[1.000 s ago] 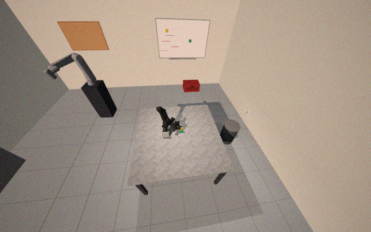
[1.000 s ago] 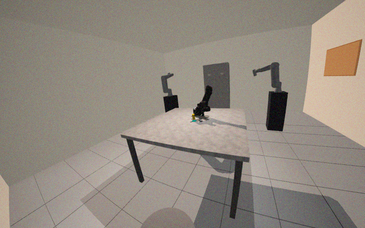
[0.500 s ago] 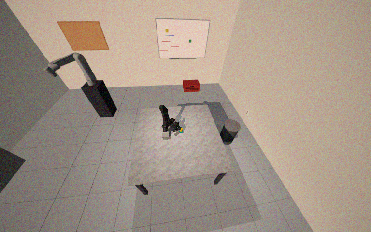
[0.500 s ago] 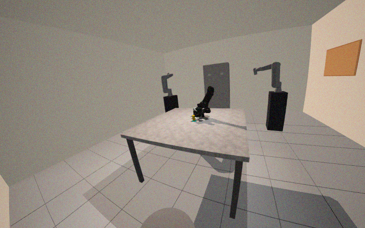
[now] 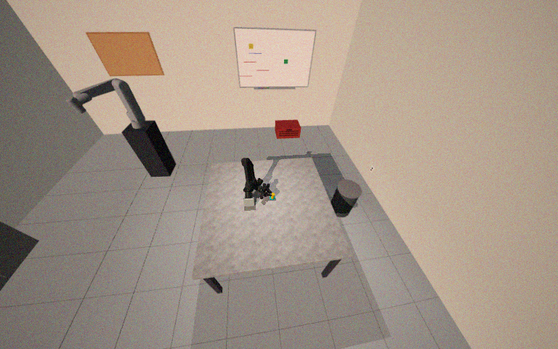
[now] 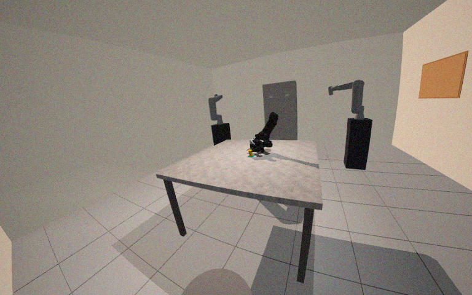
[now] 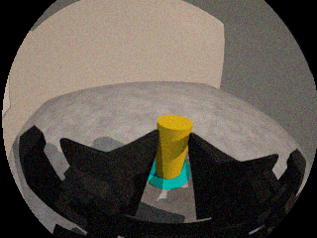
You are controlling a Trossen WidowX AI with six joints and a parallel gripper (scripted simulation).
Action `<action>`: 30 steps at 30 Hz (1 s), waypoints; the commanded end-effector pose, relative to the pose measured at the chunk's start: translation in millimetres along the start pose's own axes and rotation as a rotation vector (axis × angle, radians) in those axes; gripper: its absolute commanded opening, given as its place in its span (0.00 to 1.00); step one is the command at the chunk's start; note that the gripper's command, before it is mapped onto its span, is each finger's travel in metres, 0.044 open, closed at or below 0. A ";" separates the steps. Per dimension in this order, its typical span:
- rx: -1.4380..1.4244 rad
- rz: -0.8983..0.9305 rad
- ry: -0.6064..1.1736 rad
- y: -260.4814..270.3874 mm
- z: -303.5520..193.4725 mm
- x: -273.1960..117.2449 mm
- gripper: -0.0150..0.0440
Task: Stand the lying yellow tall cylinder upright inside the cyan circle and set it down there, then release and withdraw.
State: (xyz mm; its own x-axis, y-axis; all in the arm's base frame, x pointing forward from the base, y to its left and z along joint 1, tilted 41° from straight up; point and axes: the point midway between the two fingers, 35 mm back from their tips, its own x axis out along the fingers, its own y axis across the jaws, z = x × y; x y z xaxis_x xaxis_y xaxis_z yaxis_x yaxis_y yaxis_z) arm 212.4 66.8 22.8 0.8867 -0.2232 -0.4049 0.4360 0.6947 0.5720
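Observation:
The yellow tall cylinder (image 5: pixel 272 195) (image 6: pixel 250 153) (image 7: pixel 172 154) stands upright, its lower end inside the cyan circle (image 5: pixel 272 198) (image 6: pixel 250 157) (image 7: pixel 168 183). In the wrist view cyan shows on both sides of its base and in front of it. The base looks to be at table level, but a tiny gap cannot be ruled out. My gripper (image 5: pixel 271 194) (image 6: pixel 252 151) (image 7: pixel 173 135) is shut on the cylinder, with one black finger against each side of its upper part. The far side of the circle is hidden behind the cylinder.
The pale table (image 5: pixel 267 238) (image 6: pixel 243 177) carries the arm's light base block (image 5: pixel 249 203) to the left of the circle in the top view. A dark bin (image 5: pixel 344 201) stands on the floor beyond the table's right edge. A grey arm on a black pedestal (image 5: pixel 150 150) stands away from the table.

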 end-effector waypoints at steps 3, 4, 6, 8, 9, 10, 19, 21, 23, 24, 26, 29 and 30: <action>0.006 0.001 -0.001 0.4 -0.1 0.1 0.61; 0.006 0.001 -0.001 0.4 -0.1 0.1 0.65; 0.006 0.001 -0.001 0.4 -0.1 0.1 0.74; 0.006 0.001 -0.001 0.4 -0.1 0.1 0.83; 0.006 0.001 -0.001 0.4 -0.1 0.1 0.88; 0.006 0.001 -0.001 0.4 -0.1 0.1 0.92; 0.004 -0.002 0.001 2.7 7.2 0.5 0.93; 0.002 -0.004 0.002 3.8 11.5 0.6 0.93; 0.001 -0.005 0.003 4.8 15.9 0.6 0.93; 0.000 -0.005 0.003 5.2 18.1 0.6 0.93; -0.002 -0.005 0.004 6.0 22.6 0.5 0.93; -0.005 -0.005 0.003 6.8 29.4 0.1 0.93; -0.006 -0.005 0.003 7.0 31.7 -0.1 0.93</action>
State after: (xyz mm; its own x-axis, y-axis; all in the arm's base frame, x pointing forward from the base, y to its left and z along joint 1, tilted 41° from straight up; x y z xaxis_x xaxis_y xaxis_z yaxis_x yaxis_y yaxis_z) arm 219.2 54.3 43.4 0.8847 -0.2278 -0.4068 0.4412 0.6910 0.5726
